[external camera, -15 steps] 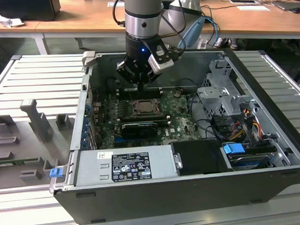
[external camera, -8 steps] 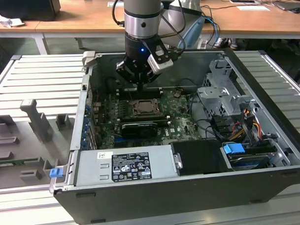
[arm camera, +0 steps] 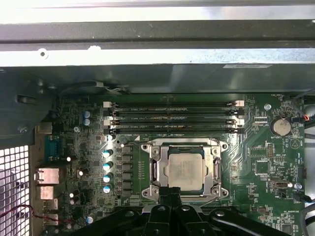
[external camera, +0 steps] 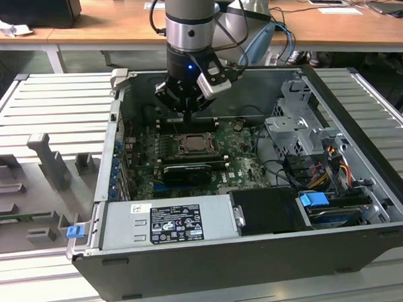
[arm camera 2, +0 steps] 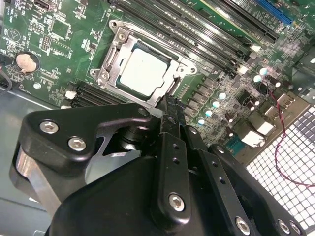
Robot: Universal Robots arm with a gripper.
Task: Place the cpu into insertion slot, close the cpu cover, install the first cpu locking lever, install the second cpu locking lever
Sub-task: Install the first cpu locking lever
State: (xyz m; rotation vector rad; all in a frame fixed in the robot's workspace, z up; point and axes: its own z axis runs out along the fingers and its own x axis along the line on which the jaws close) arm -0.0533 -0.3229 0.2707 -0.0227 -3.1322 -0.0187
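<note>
In the insertion slot (arm camera: 220, 189), flat silver square cpu (arm camera: 184, 171), metal cpu cover (arm camera: 156, 169) framing it, jaws closed, empty.

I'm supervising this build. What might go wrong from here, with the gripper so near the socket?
The gripper hangs at the edge of the cpu cover; a slip might scrape the cpu showing through its window. The memory sticks lie close beside that cover, so a sideways drift might knock them.

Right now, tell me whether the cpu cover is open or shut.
Shut: the cpu cover lies flat over the socket, framing the cpu.
</note>
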